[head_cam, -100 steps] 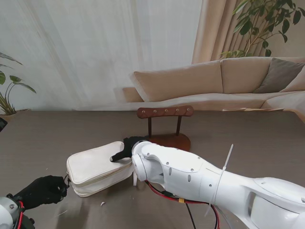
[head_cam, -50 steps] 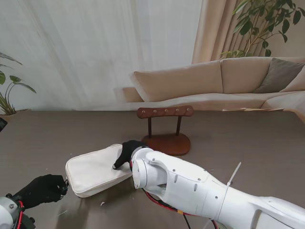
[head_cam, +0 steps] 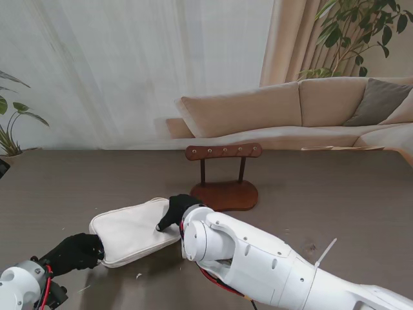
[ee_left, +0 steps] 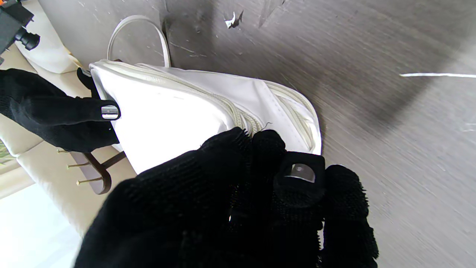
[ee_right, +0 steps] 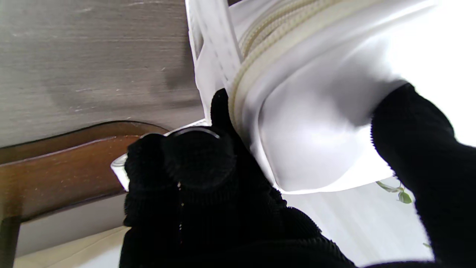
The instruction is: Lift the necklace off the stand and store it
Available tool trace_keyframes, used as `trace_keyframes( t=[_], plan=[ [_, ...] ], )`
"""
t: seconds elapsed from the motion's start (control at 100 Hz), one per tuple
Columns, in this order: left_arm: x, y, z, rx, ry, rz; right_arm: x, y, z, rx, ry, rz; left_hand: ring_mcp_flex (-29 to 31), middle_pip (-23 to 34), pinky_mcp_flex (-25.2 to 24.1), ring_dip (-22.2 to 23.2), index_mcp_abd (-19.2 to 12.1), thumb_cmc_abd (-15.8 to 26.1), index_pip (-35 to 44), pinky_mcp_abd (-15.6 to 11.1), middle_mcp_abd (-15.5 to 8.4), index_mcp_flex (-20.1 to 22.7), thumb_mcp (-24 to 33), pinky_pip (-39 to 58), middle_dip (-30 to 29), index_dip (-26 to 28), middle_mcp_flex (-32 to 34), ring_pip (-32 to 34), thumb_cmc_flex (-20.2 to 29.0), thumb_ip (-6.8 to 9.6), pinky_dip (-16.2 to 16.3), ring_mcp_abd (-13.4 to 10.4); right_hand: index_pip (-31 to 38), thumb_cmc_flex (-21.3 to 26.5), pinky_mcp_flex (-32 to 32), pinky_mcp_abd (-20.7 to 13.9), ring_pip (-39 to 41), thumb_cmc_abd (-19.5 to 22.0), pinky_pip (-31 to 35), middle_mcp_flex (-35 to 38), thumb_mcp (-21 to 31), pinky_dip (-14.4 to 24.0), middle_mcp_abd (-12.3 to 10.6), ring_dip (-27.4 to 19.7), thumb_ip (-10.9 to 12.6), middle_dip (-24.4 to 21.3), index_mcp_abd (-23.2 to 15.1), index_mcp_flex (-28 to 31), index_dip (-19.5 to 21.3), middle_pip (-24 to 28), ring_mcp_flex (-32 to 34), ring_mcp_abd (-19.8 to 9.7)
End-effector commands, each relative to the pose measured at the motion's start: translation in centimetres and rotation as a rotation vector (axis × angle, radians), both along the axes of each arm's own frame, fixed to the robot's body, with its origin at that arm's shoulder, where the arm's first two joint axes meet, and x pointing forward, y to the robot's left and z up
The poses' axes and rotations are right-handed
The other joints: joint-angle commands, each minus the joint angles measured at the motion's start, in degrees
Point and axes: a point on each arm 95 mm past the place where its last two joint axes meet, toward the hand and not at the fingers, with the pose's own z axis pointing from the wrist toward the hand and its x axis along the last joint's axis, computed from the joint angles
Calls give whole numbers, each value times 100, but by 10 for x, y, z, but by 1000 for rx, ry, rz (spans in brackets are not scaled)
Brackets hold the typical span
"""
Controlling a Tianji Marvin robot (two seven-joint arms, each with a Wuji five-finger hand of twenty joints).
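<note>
Nearer to me than the wooden stand [head_cam: 224, 187], the white pouch [head_cam: 132, 230] is gripped at opposite ends by the left hand [head_cam: 76, 252] and right hand [head_cam: 175, 209]; open tabletop [head_cam: 335, 194] lies around.

Left hand [head_cam: 76, 252] now against pouch [head_cam: 132, 230]

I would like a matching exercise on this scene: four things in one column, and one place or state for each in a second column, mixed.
1. white pouch
2. wooden stand
3. left hand
4. right hand

a. grips the pouch's left end
b. is held up between both hands
c. grips the pouch's right end
d. behind the pouch, pegs bare

Pairs: 1-b, 2-d, 3-a, 4-c
</note>
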Motion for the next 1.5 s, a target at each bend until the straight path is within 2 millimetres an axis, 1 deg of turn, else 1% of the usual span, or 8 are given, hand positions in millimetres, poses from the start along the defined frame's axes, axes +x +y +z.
trace_keyframes(
  t=[0.0, 0.03, 0.23, 0.42, 0.74, 0.95, 1.12, 1.49],
  plan=[
    [1, -7, -4, -26, 16, -15, -30, 17, -22, 29, 100, 71, 85, -47, -157, 156, -330, 166, 293, -6, 237, 255, -118, 119, -35, 216, 105, -55, 238, 93, 66, 0, 2855, 800, 1764, 148, 215, 23, 376, 725, 1033, -19, -649, 105, 555, 533, -3402, 1194, 596, 700, 111, -415],
    [2, -8, -5, -30, 13, -15, -30, 17, -22, 41, 106, 73, 86, -47, -158, 156, -326, 169, 289, -6, 235, 252, -118, 118, -35, 214, 105, -56, 240, 94, 67, 3, 2860, 803, 1764, 148, 240, 32, 376, 715, 1028, -19, -652, 112, 548, 561, -3399, 1187, 630, 731, 112, -468],
    [10, -12, -5, -54, -6, -18, -40, 19, -22, 147, 162, 90, 84, -50, -160, 156, -323, 170, 287, -2, 241, 258, -124, 116, -36, 214, 102, -62, 241, 94, 73, 17, 2864, 824, 1708, 150, 286, 56, 412, 677, 1005, 7, -629, 124, 525, 619, -3333, 1167, 724, 787, 105, -429],
    [18, -18, -5, -83, -17, -27, -51, 20, -15, 233, 182, 92, 87, -49, -164, 156, -329, 172, 285, -3, 241, 258, -132, 112, -32, 215, 103, -70, 247, 97, 79, 17, 2852, 858, 1703, 174, 325, 35, 433, 665, 1003, 26, -602, 136, 521, 645, -3279, 1173, 762, 820, 105, -391],
    [29, -31, -11, -124, -13, -59, -60, 10, -6, 289, 161, 95, 91, -48, -169, 156, -321, 177, 275, 9, 250, 260, -144, 107, -28, 214, 104, -77, 259, 105, 90, 31, 2841, 864, 1722, 177, 363, 31, 444, 660, 1003, 33, -585, 149, 512, 644, -3277, 1181, 775, 831, 108, -403],
    [35, -47, -15, -164, -2, -103, -57, -1, -4, 305, 139, 68, 99, -48, -169, 156, -312, 168, 272, 14, 257, 277, -137, 106, -29, 210, 113, -80, 264, 112, 95, 40, 2842, 880, 1738, 186, 400, 40, 451, 648, 997, 36, -570, 164, 499, 655, -3262, 1176, 788, 856, 103, -414],
    [40, -63, -17, -188, 18, -154, -53, -12, -3, 328, 128, 29, 103, -51, -172, 156, -311, 169, 269, 21, 255, 279, -139, 102, -30, 211, 112, -94, 261, 112, 98, 64, 2840, 904, 1727, 201, 412, 30, 449, 619, 988, 36, -542, 164, 487, 666, -3237, 1160, 806, 878, 102, -367],
    [55, -97, -11, -216, 36, -290, -53, -31, 10, 383, 83, -15, 111, -52, -159, 156, -318, 171, 265, 10, 251, 275, -142, 104, -26, 219, 118, -102, 254, 112, 105, 48, 2846, 935, 1716, 270, 462, 32, 443, 601, 984, 41, -501, 178, 468, 679, -3172, 1154, 830, 928, 100, -344]
  ],
)
